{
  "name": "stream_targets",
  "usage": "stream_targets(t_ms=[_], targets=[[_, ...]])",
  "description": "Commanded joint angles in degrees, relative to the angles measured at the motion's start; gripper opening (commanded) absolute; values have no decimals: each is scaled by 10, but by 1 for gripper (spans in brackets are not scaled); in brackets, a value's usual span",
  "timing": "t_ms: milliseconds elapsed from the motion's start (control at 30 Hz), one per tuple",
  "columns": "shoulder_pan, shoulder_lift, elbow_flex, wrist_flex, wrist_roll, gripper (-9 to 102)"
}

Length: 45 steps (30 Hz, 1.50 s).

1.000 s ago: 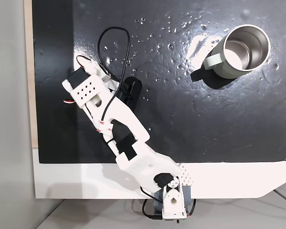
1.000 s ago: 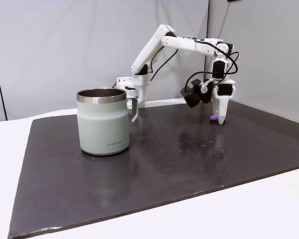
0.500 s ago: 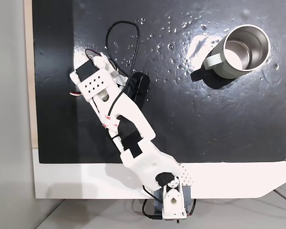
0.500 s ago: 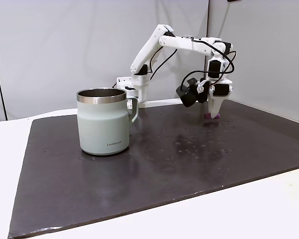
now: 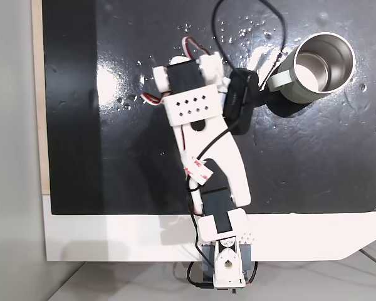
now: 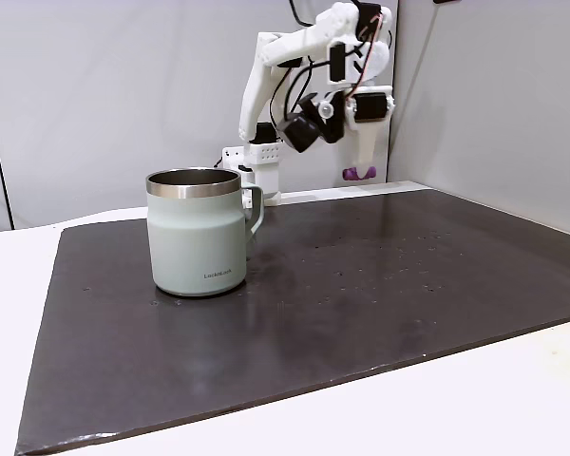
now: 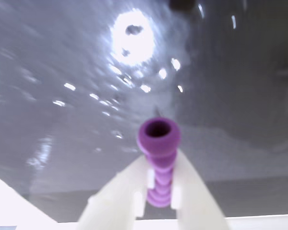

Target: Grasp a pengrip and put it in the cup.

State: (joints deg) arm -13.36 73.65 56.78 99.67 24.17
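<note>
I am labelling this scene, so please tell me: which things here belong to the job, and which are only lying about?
Belong to the job:
- pengrip, purple, held in the claw, lifted above the mat
- cup, upright on the mat

Only lying about:
- black mat
- white table
- cable on the arm

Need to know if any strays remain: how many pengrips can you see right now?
1. The pengrip is clamped in the hand, lifted above the mat. The arm may hide others from above.

Pengrip (image 7: 158, 158), formerly down on the mat, now aloft in the jaws, nearer the cup (image 5: 314, 68).
</note>
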Motion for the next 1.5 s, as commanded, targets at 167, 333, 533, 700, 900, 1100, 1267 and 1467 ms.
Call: stream_targets(t_ms=[167, 333, 533, 700, 900, 1100, 1267, 1467], targets=[[159, 42, -99, 44, -173, 0], [230, 42, -177, 45, -283, 0], [305, -2, -295, 45, -372, 0], [350, -54, -410, 45, -429, 0], [374, -95, -462, 45, -458, 0], [378, -112, -483, 45, -460, 0], [374, -111, -483, 47, -450, 22], [373, -85, -439, 47, -436, 43]])
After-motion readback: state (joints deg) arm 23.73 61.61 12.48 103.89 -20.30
